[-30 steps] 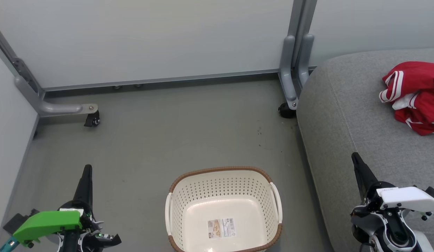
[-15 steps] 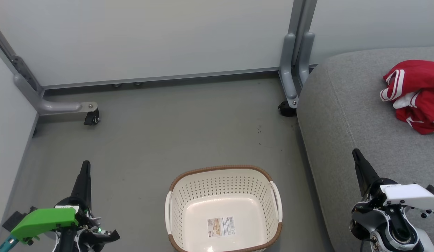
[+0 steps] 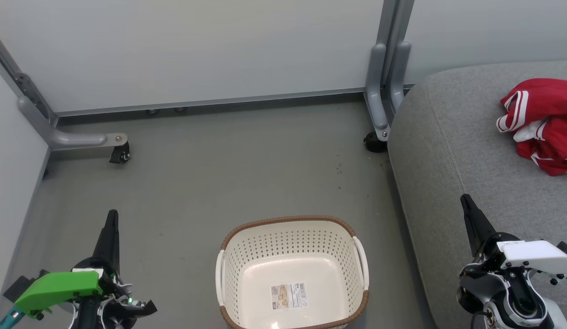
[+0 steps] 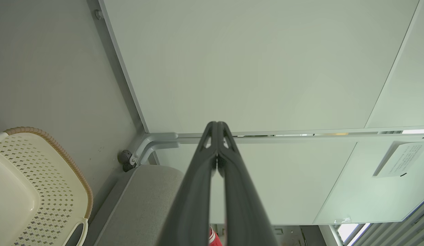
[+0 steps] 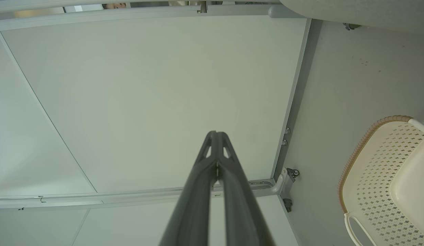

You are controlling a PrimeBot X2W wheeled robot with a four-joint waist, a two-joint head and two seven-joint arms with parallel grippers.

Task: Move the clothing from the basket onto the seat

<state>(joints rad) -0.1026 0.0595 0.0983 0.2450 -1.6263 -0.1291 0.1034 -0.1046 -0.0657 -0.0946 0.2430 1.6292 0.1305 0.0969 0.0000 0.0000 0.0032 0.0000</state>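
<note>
The red clothing (image 3: 541, 123) with white stripe trim lies crumpled on the grey seat (image 3: 466, 151) at the right edge of the head view. On the floor at lower centre stands the cream basket (image 3: 291, 274) with its brown rim, holding only a label on its bottom; it also appears in the wrist views (image 4: 34, 184) (image 5: 382, 177). My left gripper (image 3: 112, 218) is shut and empty over the floor left of the basket (image 4: 217, 127). My right gripper (image 3: 466, 201) is shut and empty over the seat's front edge (image 5: 216, 135). A sliver of red clothing (image 4: 213, 239) peeks between the left fingers.
Pale partition panels (image 3: 196, 50) close off the back and left. Their grey feet with castors stand at the left (image 3: 121, 155) and beside the seat's corner (image 3: 374, 141). Grey floor (image 3: 228, 173) stretches between the basket and the panels.
Between the earliest frame and half a second ago the head camera shifted slightly, and both grippers drew a little upward in the picture. Since then nothing has moved.
</note>
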